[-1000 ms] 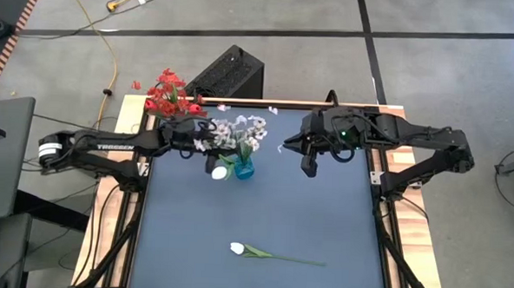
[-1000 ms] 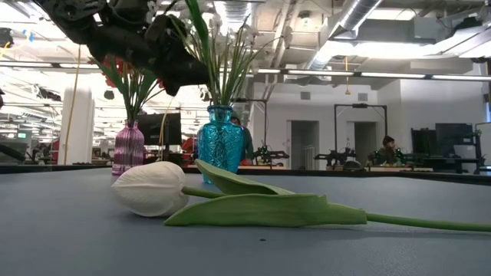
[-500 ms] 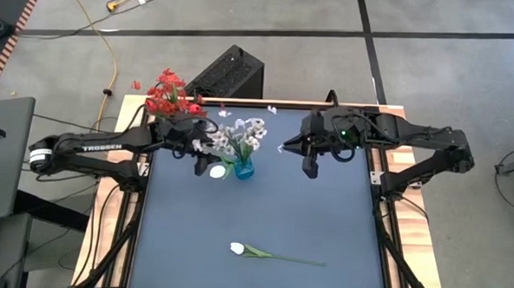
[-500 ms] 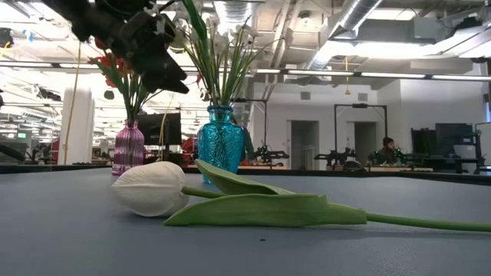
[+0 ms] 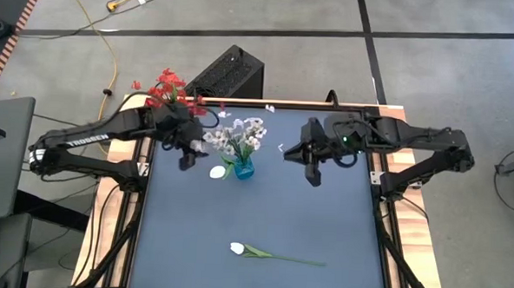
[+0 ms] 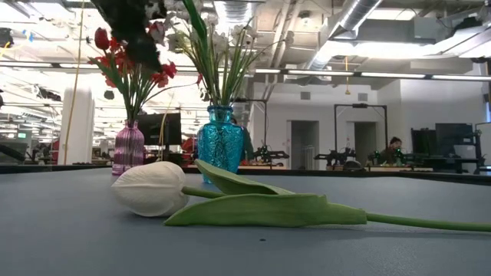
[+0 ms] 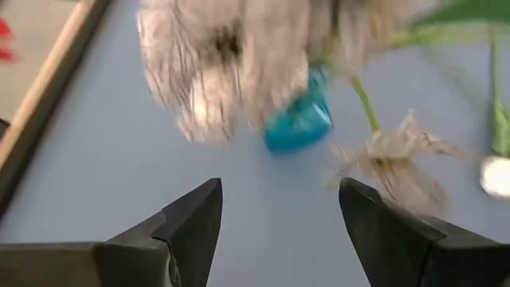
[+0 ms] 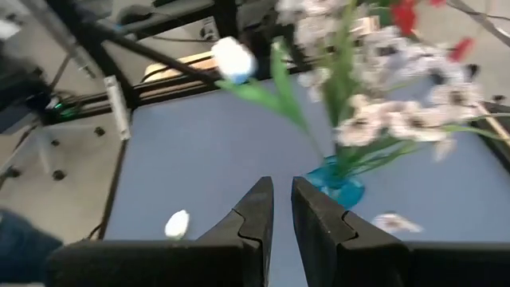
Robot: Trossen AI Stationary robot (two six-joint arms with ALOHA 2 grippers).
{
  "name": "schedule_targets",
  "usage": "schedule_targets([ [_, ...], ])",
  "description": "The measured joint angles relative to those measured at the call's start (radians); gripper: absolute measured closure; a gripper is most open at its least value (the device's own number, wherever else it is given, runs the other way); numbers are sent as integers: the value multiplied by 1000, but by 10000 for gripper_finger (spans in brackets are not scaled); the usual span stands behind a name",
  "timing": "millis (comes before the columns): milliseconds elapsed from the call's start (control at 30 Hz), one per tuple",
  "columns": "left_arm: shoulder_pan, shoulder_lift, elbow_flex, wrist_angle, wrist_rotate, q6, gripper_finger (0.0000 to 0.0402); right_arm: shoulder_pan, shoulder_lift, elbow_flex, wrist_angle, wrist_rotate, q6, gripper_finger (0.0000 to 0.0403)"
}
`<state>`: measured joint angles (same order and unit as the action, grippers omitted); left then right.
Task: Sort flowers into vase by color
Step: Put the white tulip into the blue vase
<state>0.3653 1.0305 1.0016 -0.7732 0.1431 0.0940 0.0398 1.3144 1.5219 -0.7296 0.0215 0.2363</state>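
We are holding the left gripper point(image 5: 187, 160) above the table's point(image 5: 263, 214) back left part, just left of the blue vase point(image 5: 243, 169), its fingers point(image 7: 195, 227) spread wide with nothing between them. The blue vase is carrying white sprays point(image 5: 237, 136) and a white tulip point(image 5: 217, 171) drooping over its left side. The pink vase point(image 6: 128, 148) at the back left corner is carrying the red flowers point(image 5: 165, 90). One more white tulip point(image 5: 238, 247) is lying alone near the front edge, stem point(image 5: 295, 260) pointing right. We are keeping the right gripper point(image 5: 315, 176) hanging right of the blue vase, its fingers point(image 8: 256, 211) nearly pressed together, a thin gap showing, pinching nothing.
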Motion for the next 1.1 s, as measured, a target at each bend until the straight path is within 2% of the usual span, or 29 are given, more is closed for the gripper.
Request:
schedule_targets([
  [233, -3, -7, 67, -268, 123, -41, 161, 107, 52, 0, -13, -64, 3, 327],
  [433, -54, -48, 94, -315, 257, -81, 161, 218, 163, 0, -12, -80, 7, 327],
  [633, -109, -142, 104, -361, 249, -78, 161, 304, 300, 0, 29, -79, 63, 327],
  [767, -131, -193, 104, -331, 237, -76, 161, 339, 398, 19, 38, -77, 137, 321],
  [900, -145, -207, 104, -307, 238, -60, 161, 368, 513, 52, 39, -77, 214, 294],
  [1100, -168, -190, 104, -310, 238, 4, 161, 420, 675, 109, 3, -81, 311, 223],
])
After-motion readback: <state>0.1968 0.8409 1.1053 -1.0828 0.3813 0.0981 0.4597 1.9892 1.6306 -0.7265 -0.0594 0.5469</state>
